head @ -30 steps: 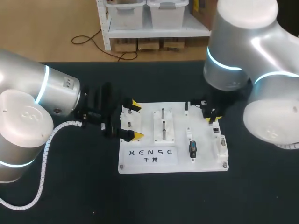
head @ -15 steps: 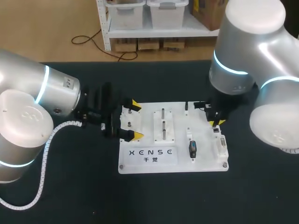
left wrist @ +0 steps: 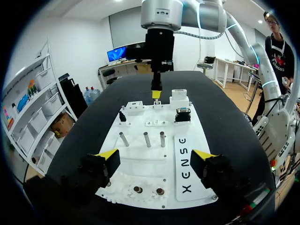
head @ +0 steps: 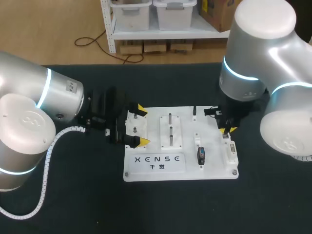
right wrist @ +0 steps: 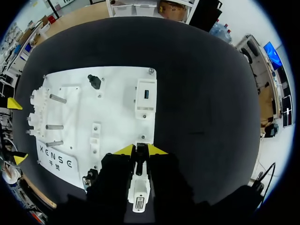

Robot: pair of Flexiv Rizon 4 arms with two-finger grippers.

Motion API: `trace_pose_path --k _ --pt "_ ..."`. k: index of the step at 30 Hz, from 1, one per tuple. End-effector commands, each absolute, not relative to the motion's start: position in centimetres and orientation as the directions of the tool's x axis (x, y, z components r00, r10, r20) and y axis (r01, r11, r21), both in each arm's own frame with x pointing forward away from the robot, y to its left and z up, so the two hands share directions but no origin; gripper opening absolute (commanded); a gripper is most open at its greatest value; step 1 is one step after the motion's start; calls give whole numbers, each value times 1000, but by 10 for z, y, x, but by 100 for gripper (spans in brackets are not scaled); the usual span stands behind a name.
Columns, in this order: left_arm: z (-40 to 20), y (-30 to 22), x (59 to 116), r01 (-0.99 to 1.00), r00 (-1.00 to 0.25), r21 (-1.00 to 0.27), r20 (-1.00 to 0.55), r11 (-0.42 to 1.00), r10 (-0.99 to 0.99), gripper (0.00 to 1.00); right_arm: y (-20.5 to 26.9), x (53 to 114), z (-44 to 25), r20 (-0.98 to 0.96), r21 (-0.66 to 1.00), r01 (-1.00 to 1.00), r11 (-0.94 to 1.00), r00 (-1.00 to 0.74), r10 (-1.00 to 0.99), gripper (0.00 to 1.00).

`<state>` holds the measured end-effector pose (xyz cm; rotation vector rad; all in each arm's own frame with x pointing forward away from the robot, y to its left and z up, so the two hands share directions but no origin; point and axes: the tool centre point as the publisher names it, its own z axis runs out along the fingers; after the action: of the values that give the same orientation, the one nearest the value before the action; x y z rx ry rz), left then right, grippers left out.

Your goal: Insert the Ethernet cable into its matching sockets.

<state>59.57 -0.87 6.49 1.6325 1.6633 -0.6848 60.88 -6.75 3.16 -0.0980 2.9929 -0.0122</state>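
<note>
Now, Ethernet plug: a black piece [right wrist: 138, 187] lies between the right claw's fingers, over the board's right end. I cannot make out any cable trailing from it.
Right gripper [head: 226, 129] [right wrist: 139, 151] [left wrist: 157, 96]: narrow, with both yellow tips against the plug from two sides. It points down and sits low over the board.
Nearest sockets: a small white socket piece [right wrist: 143, 138] lies just ahead of the tips. Further ahead is a white block with a blue opening [right wrist: 145, 96]. In the head view a long white block [head: 230, 152] lies just beside the tips, on the robot's side.
Board [head: 214, 169]: white, flat on the dark table [head: 73, 204]. Three metal pegs [left wrist: 146, 139] stand upright at its middle, and a black connector [head: 201, 155] sits between the pegs and the long block.
Left gripper [head: 138, 125] [left wrist: 154, 157]: spread wide and holding nothing — its tips stand at the board's left end, one toward each long edge, well apart from the plug.
</note>
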Motion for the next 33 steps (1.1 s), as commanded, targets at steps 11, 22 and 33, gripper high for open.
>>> trace_pose_path --k 11,22,33 --pt "65 -10 596 993 34 99 -777 68 629 100 -69 608 27 -140 -16 -62 998 -988 -63 0" --pt "65 -10 596 993 34 99 -777 68 629 100 -69 607 12 -129 -10 -64 998 -990 -64 0" --pt "65 -10 596 993 34 99 -777 68 629 100 -71 609 2 -152 -17 -70 997 -986 -72 0"
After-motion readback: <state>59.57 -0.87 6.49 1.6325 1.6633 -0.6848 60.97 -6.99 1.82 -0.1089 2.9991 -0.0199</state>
